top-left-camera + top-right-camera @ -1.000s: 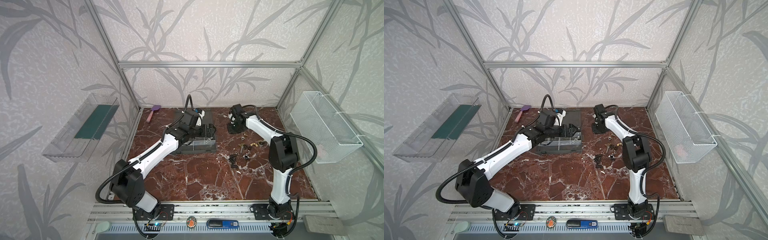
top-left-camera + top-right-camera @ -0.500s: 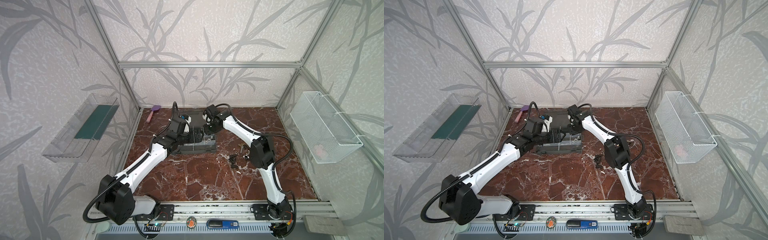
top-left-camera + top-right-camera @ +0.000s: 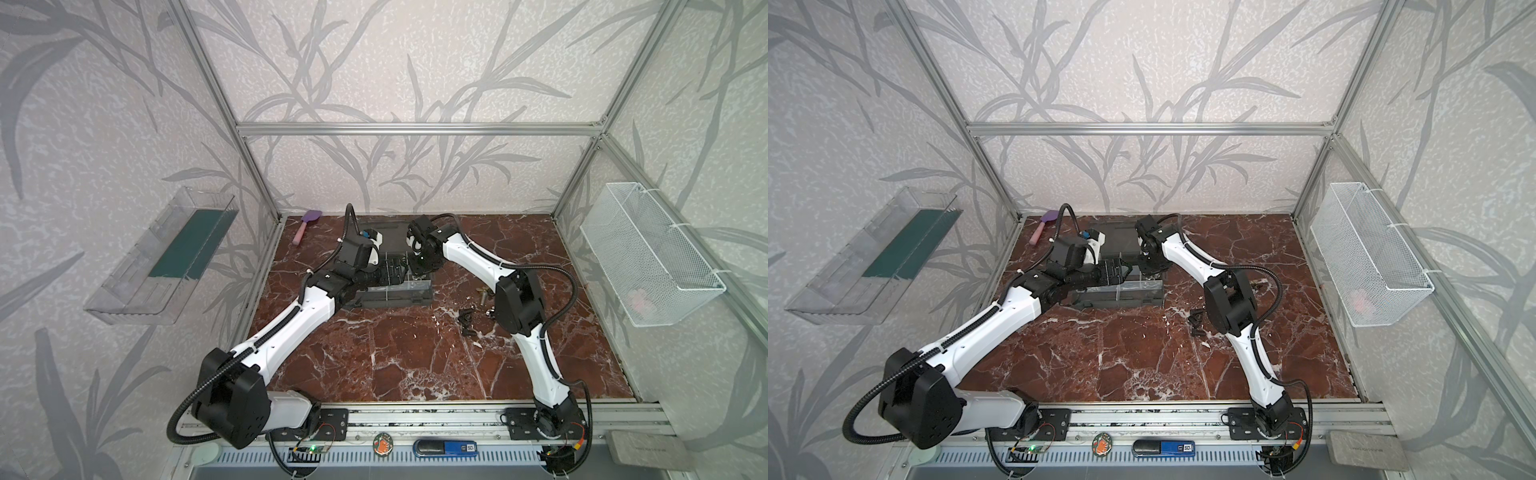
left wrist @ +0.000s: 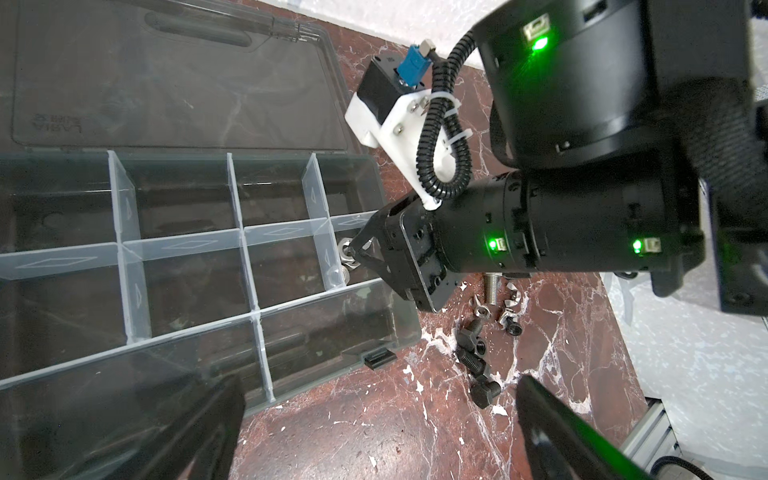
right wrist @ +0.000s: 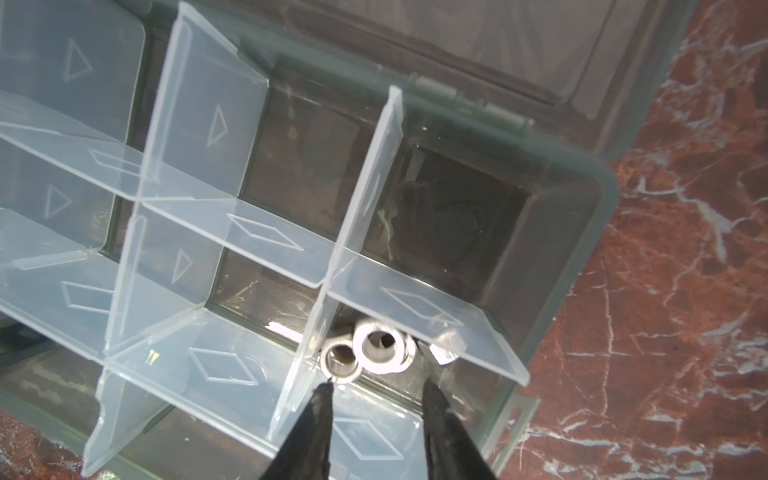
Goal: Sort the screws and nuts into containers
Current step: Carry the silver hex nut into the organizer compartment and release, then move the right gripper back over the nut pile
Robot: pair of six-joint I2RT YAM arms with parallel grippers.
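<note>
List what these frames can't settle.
- Loose screws and nuts on the table: both top views, too small to count; right arm's elbow covers some.
- Nuts in the case: right wrist view, clear divider overlaps them, count unclear.
- Pink item in the wire basket: both top views, blurred behind mesh.
- Left fingers: left wrist view, blurred, cut off by the bottom edge.

Both top views look down from high at six o'clock toward twelve, far off. Both wrist views sit close over the organizer case [image 4: 401, 320] [image 5: 582, 232], sharing its three-o'clock end.
</note>
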